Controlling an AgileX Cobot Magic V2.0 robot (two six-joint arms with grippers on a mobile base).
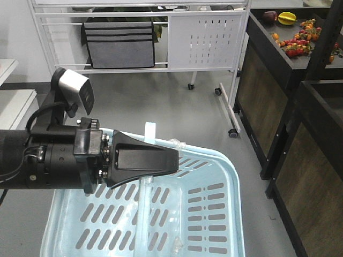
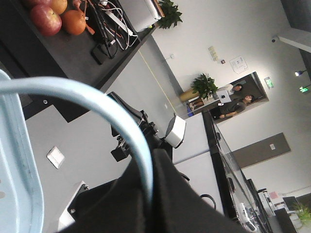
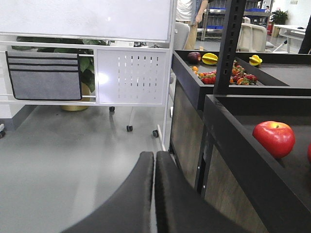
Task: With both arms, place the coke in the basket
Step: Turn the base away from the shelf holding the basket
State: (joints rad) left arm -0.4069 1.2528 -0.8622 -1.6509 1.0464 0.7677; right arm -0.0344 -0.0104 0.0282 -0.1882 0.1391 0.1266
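The light blue basket [image 1: 234,193] fills the near part of the front view, held up above the grey floor; black shelving [image 3: 233,126] stands along the right, fruit on it; the left arm [image 1: 48,160] reaches in from the left across the basket's far rim; its left claw [image 1: 172,159] is clamped on a handle [image 2: 73,88], which arcs in between the fingers; the right claw [image 3: 154,162] is closed, fingers together with nothing between them, pointing beside the shelving; a red apple [image 3: 273,138] lies on the near shelf.
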